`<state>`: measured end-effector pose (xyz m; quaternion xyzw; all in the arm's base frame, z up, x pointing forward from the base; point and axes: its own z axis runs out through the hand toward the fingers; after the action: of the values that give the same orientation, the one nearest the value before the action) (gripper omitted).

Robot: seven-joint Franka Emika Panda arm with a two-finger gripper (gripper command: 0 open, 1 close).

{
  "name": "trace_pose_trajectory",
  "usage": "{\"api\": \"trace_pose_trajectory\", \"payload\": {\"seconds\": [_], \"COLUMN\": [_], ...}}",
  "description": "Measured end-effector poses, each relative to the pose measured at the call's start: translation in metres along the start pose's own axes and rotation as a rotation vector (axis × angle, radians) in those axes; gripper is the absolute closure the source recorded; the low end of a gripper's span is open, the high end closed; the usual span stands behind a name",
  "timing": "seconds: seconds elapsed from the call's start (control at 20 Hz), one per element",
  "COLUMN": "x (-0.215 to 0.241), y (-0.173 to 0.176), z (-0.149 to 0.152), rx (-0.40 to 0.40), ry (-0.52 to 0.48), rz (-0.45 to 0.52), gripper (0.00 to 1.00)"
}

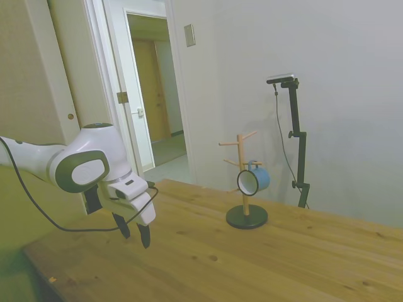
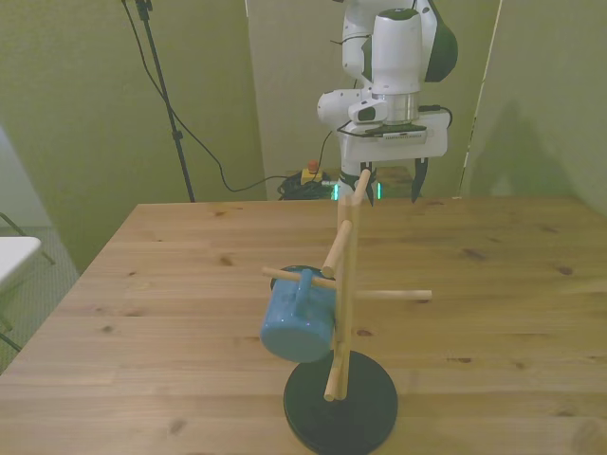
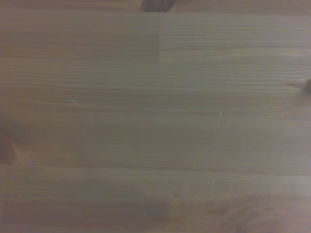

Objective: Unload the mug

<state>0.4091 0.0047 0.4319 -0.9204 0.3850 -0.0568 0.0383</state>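
Note:
The light-blue mug (image 1: 254, 179) (image 2: 297, 326) hangs by its handle on a peg of the wooden peg stand (image 1: 246, 216) (image 2: 343, 284), its white inside facing sideways. The stand rises from a round black base (image 2: 340, 406) on the wooden table (image 1: 283, 264). My gripper (image 1: 135, 231) (image 2: 389, 179) hovers above the table far from the stand, near the arm's end of the table. Its fingers point down, open, with nothing between them. The wrist view shows only blurred bare table wood (image 3: 155, 121).
In the side view a doorway (image 1: 154, 94) and a wall lie behind the table. A light stand with cables (image 2: 166, 104) sits off the table at the front view's left, and a white object (image 2: 14, 256) pokes in at that edge.

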Motion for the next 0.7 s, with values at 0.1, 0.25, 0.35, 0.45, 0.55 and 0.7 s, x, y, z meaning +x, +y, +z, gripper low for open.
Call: {"api": "trace_pose_trajectory", "payload": {"seconds": [0.1, 0.25, 0.35, 0.45, 0.55, 0.7], "x": [0.002, 0.004, 0.012, 0.025, 0.043, 0.072], "y": [0.0, 0.001, 0.003, 0.01, 0.021, 0.047], "z": [0.0, -0.001, -0.005, -0.01, -0.016, -0.025], "rx": [0.002, 0.014, 0.041, 0.076, 0.118, 0.176], "ry": [0.005, 0.015, 0.04, 0.077, 0.137, 0.224], "rz": [0.001, 0.005, 0.02, 0.049, 0.09, 0.157], "gripper": [0.0, 0.0, 0.0, 0.0, 0.0, 0.0]}}
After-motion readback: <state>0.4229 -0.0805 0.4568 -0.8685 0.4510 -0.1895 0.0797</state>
